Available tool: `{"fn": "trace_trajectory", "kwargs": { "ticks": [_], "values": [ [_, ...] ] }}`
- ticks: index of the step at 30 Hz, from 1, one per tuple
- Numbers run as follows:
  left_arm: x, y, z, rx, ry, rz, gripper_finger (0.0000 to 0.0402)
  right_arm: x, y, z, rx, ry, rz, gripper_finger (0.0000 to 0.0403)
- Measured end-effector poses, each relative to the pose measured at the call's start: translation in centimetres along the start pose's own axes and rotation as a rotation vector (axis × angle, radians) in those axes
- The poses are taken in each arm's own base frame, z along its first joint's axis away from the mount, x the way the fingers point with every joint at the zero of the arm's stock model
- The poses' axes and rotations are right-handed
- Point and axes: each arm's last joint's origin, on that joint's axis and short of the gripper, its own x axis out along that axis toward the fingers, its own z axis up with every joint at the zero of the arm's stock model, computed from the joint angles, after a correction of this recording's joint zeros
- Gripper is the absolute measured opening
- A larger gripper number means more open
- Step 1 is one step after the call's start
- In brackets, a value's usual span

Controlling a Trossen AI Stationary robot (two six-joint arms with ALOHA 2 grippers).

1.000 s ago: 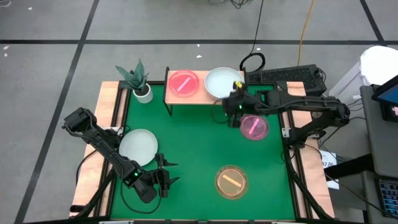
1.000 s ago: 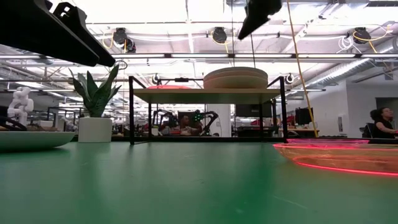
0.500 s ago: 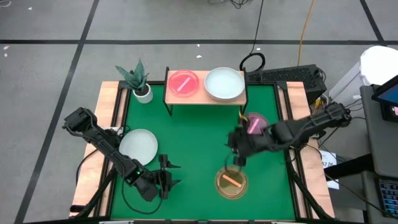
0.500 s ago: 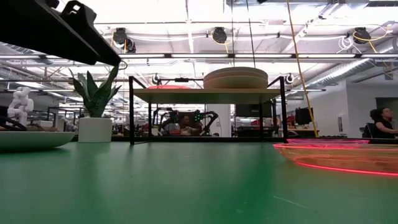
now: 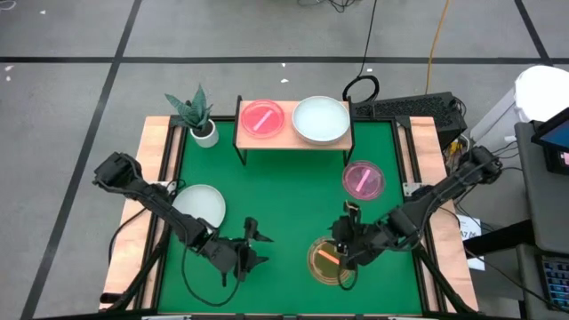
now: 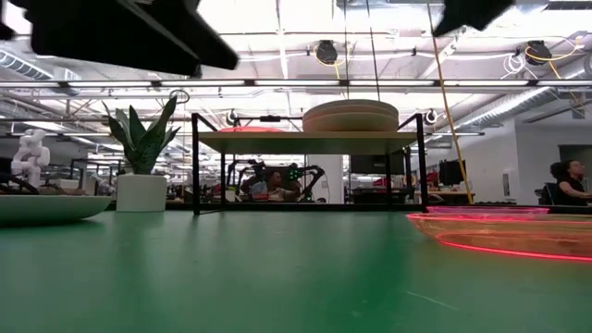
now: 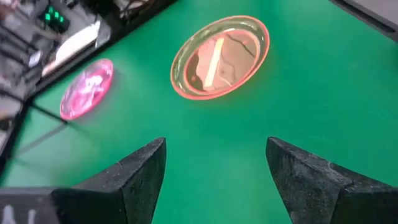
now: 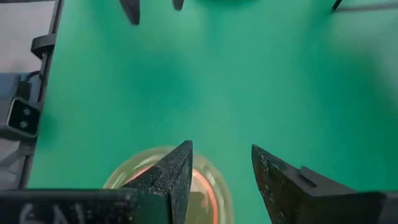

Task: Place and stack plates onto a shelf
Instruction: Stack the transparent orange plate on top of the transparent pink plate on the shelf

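The shelf (image 5: 293, 135) stands at the far edge of the mat and bears a translucent pink plate (image 5: 262, 118) and a stack of pale plates (image 5: 321, 119). On the mat lie another pink plate (image 5: 363, 180), an amber striped plate (image 5: 331, 260) and a pale plate (image 5: 199, 206). My right gripper (image 5: 345, 233) hovers open over the amber plate's (image 8: 208, 186) far rim. My left gripper (image 5: 258, 242) is open above the mat, left of the amber plate (image 7: 219, 56) and pointing toward it.
A potted plant (image 5: 197, 116) stands at the mat's far left corner beside the shelf. Wooden strips (image 5: 158, 160) edge the mat. A keyboard (image 5: 409, 108) lies beyond the far right corner. Bare green mat (image 5: 284, 196) spreads between the shelf and the grippers.
My right gripper has left the shelf's right end, swung toward the near edge past the pink plate, and come down over the amber plate. My left gripper has shifted right, toward the amber plate. No plate has moved.
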Motion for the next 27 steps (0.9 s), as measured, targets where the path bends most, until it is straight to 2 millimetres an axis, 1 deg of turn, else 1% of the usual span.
{"fn": "trace_trajectory", "kwargs": {
  "ticks": [2,6,9,14,17,20,23,27],
  "values": [
    [0.4,0.2,-0.1,0.052,-0.002,-0.001,0.028,0.4,0.0,-0.9,0.019,0.019,-0.006,0.0146],
    [2.0,-0.1,-0.1,0.148,-0.006,-0.016,0.028,1.2,-0.2,-2.1,0.051,0.03,-0.012,0.0146],
    [3.8,-0.8,0.4,0.203,-0.015,-0.035,0.028,1.6,-0.3,-2.7,0.082,0.028,-0.009,0.0146],
    [6.2,-2.1,1.2,0.273,0.013,-0.072,0.0276,1.8,-0.1,-2.7,0.118,0.021,0.031,0.0146],
    [7.5,-2.8,1.8,0.302,0.006,-0.12,0.026,1.7,0.1,-2.6,0.117,0.008,0.047,0.0146],
    [8.6,-3.5,1.7,0.319,0.015,-0.168,0.0237,1.6,0.1,-2.6,0.099,0.005,0.05,0.0146],
    [9.0,-4.0,1.4,0.323,0.039,-0.185,0.0218,1.7,0.1,-2.6,0.097,0.006,0.049,0.0146],
    [9.4,-4.4,1.0,0.317,0.042,-0.195,0.0204,1.7,0.1,-2.6,0.099,0.007,0.049,0.0146]
  ]
}}
